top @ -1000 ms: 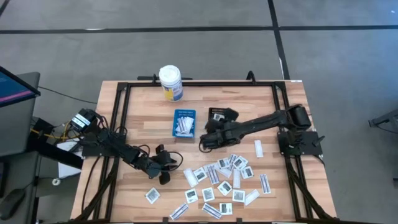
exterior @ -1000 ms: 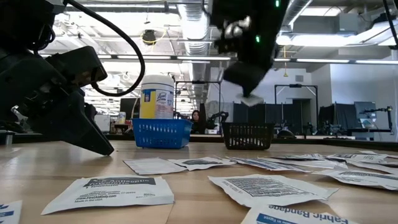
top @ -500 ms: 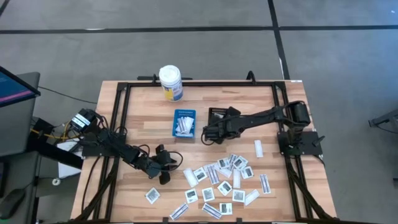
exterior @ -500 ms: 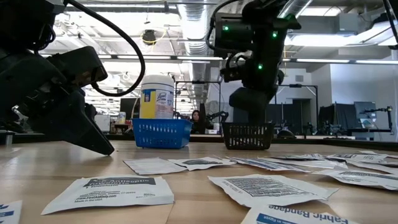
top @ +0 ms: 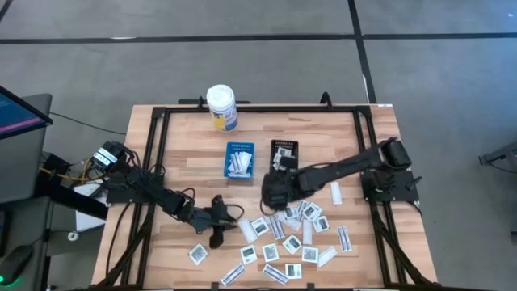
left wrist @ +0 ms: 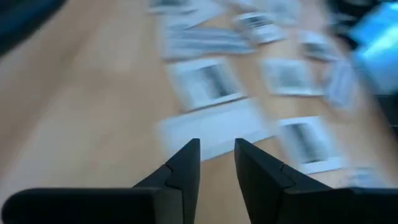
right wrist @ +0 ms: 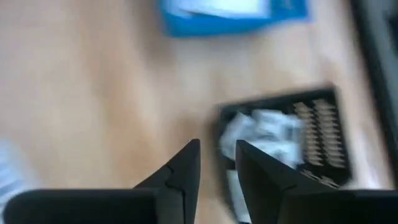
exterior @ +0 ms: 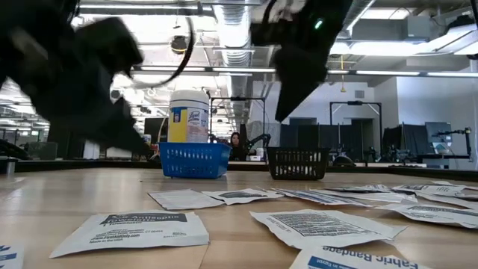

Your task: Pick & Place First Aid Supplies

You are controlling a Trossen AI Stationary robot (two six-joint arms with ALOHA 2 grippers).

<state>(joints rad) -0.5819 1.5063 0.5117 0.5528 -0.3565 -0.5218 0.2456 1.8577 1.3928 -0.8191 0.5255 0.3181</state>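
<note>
Your wooden table [top: 186, 153] carries every item. Take the blue tray [top: 239, 159] as the reference landmark. The white bottle [top: 221, 107] stands behind the blue tray, toward the table's far edge. The black tray [top: 283, 152] sits just beside the blue tray, on its right, with white packets inside. The first aid supplies [top: 291, 234] lie scattered in front of the blue tray, toward the near right. Your right gripper [top: 273, 192] hovers in front of the black tray, fingers [right wrist: 185, 167] nearly closed, holding nothing. Your left gripper [top: 229, 214] sits in front of the blue tray, at the left edge of the scatter, fingers [left wrist: 184, 168] narrowly parted, empty.
</note>
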